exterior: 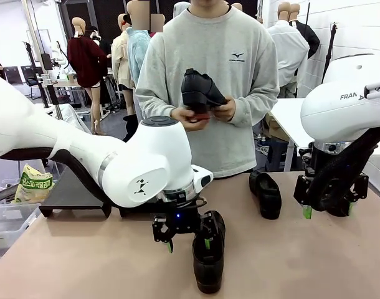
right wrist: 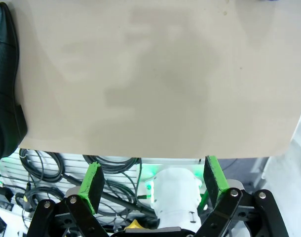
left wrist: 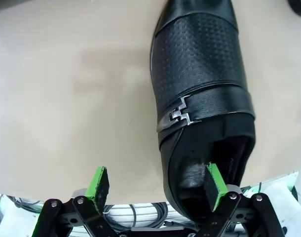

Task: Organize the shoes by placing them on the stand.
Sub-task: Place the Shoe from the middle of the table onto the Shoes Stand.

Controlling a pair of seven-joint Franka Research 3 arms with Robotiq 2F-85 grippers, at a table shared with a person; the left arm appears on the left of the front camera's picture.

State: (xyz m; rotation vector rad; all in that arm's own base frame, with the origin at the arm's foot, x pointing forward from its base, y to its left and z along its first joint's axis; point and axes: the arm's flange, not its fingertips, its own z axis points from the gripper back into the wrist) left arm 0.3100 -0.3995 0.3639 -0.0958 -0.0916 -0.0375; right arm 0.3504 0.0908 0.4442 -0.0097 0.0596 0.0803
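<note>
Four shoes are in sight, one partly hidden behind the right gripper. First shoe (exterior: 209, 252) (left wrist: 202, 84) lies on the table (exterior: 84, 261) near the robot's edge, heel toward the robot, directly under the left gripper (exterior: 189, 244) (left wrist: 153, 183). That gripper's jaws stand apart. One green pad (left wrist: 214, 182) sits at the shoe's heel opening, and the other pad (left wrist: 97, 181) hangs outside the shoe over bare tabletop. Nothing is clamped.

Second shoe (exterior: 266, 194) (right wrist: 5, 84) lies on the table right of centre, apart from both grippers. Third shoe (exterior: 201, 92) is above the far edge of the table, held in the person's hands (exterior: 224, 112).

Right gripper (exterior: 328, 210) (right wrist: 153, 175) hovers over the table's right end, jaws wide, nothing between them.

Black stand (exterior: 71, 193) sits at the table's left, behind the left arm.
</note>
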